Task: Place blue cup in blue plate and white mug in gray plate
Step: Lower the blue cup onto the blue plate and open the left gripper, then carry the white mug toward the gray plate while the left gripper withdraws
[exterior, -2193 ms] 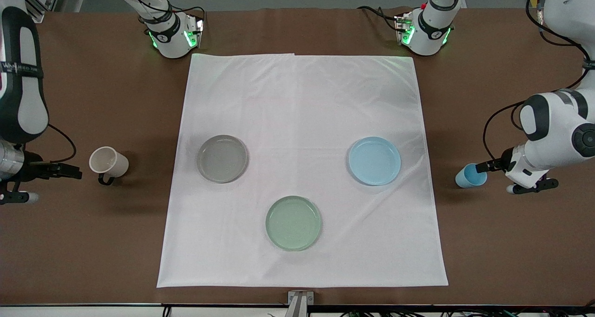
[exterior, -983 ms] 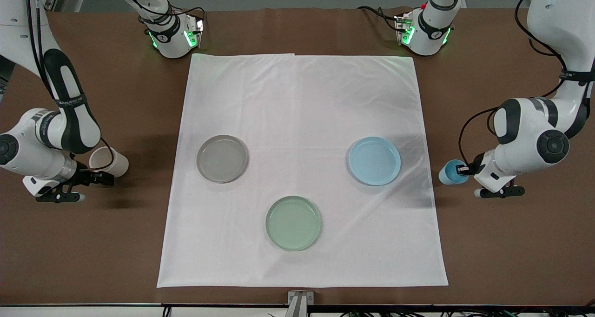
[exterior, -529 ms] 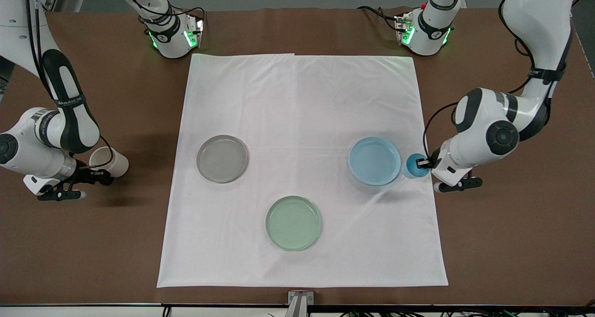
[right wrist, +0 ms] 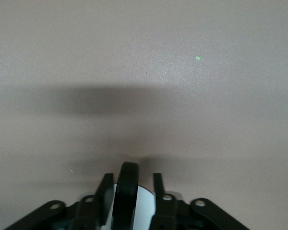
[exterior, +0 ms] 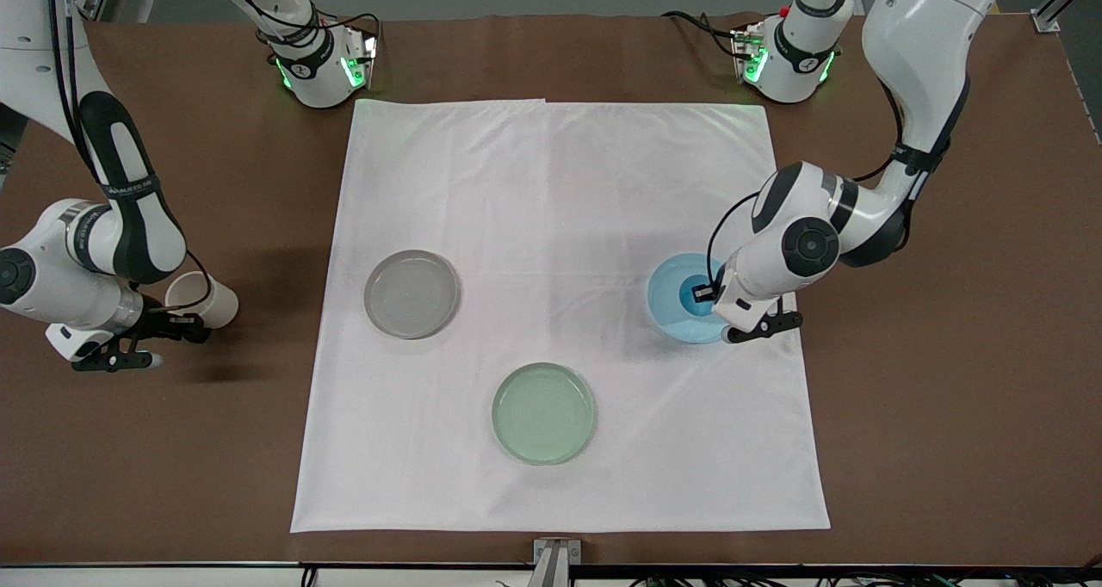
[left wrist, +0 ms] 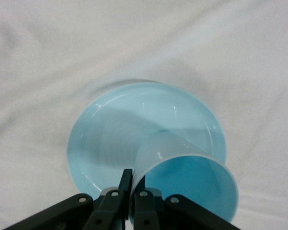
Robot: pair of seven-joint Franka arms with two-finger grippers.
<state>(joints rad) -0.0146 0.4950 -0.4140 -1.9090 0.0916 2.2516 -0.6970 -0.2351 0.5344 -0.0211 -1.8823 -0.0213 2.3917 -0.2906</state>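
white cloth (exterior: 560,225) covered mid-table, bearing gray plate (exterior: 411,293), pale green plate (exterior: 543,412) and blue plate (exterior: 671,307). left gripper (exterior: 708,293) pinched the blue cup (exterior: 691,295) by its rim over the blue plate (contact with plate unclear). white mug (exterior: 207,299) lay off the cloth at the right arm's end; right gripper (exterior: 176,327) straddled its black handle (right wrist: 125,194), fingers probably not fully clamped.

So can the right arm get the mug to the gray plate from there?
Probably yes: the right gripper is at the mug, and only bare table and cloth lie between it and the gray plate.
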